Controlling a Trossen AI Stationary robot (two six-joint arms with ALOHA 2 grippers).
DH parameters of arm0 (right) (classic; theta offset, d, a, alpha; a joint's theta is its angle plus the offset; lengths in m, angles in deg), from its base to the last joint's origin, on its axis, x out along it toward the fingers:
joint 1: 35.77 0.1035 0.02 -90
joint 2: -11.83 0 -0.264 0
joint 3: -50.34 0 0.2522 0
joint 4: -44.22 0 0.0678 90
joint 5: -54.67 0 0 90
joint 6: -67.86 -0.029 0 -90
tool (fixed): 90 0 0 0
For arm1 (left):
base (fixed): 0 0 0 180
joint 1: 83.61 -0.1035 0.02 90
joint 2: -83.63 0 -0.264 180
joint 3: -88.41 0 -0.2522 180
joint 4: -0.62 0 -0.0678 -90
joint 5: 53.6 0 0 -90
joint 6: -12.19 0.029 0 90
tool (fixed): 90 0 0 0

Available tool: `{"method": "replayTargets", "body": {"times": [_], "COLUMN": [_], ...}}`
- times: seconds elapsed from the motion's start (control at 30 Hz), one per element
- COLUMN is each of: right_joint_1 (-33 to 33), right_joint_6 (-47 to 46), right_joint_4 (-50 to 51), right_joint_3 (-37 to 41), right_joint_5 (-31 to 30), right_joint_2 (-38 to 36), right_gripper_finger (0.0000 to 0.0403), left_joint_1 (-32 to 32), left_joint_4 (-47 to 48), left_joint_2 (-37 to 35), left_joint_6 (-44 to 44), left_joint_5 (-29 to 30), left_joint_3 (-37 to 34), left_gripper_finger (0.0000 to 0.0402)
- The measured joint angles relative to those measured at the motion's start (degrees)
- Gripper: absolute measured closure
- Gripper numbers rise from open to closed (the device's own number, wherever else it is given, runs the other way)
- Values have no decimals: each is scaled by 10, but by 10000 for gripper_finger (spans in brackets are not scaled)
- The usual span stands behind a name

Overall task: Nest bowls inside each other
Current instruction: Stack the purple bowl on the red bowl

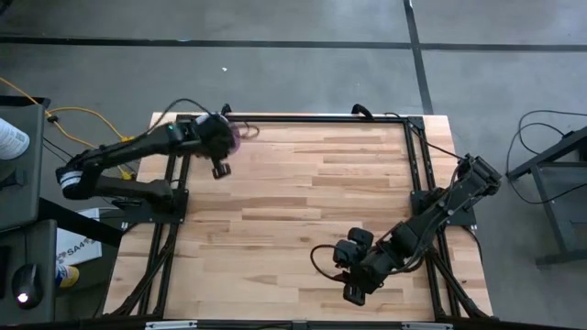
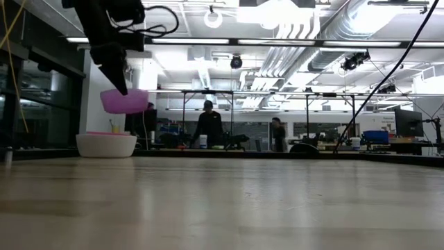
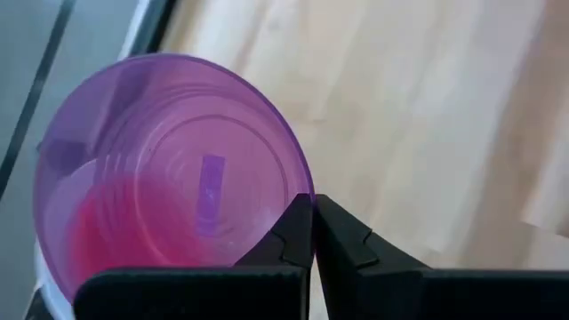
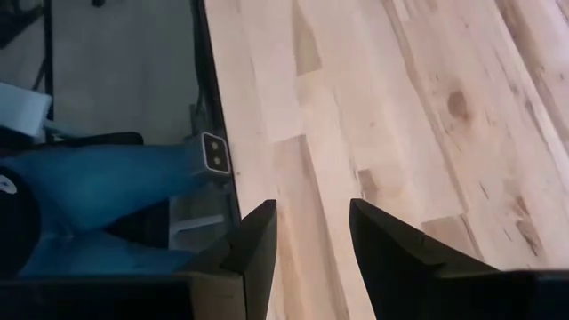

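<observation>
Pale butcher-block table (image 1: 303,192) under 2 dark arms, with a bright workshop and distant people beyond. Left end effector (image 3: 313,233) pinched tight on the rim of the purple bowl (image 3: 169,178), held up off the table at the far left corner. Directly beneath it in the low view, a white bowl (image 2: 106,144) resting on the table, something pink-red just showing over its rim; red visible through the purple plastic in the left wrist view, so probably a stack already started. Step in hand, by the look of it: carrying the purple bowl over that stack. Next: centre, lower level, release. Right end effector (image 4: 311,236) parked near the front right, fingers apart, holding nothing. Partly legible lettering on a box off the table at the lower left of the high view.
</observation>
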Motion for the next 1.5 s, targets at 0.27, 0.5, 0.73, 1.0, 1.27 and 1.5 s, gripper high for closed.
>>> {"method": "replayTargets", "body": {"times": [0.27, 0.5, 0.73, 1.0, 1.27, 1.5], "right_joint_1": [-1, 6, 18, 30, 33, 33], "right_joint_6": [-16, -31, -44, -61, -69, -69], "right_joint_4": [-21, -30, -34, -34, -34, -34], "right_joint_3": [26, 38, 38, 38, 37, 37], "right_joint_5": [2, 4, 0, 0, 0, 0], "right_joint_2": [0, 0, 0, 0, 0, 0], "right_gripper_finger": [267, 267, 267, 267, 267, 267], "left_joint_1": [-146, -223, -240, -239, -238, -235], "left_joint_4": [-32, -47, -71, -107, -162, -142], "left_joint_2": [10, 57, 117, 137, 135, 131], "left_joint_6": [59, 76, 72, 57, 30, 24], "left_joint_5": [-40, -68, -64, -36, -21, -25], "left_joint_3": [-1, -1, -1, -28, -95, -83], "left_gripper_finger": [401, 401, 401, 401, 401, 366]}}
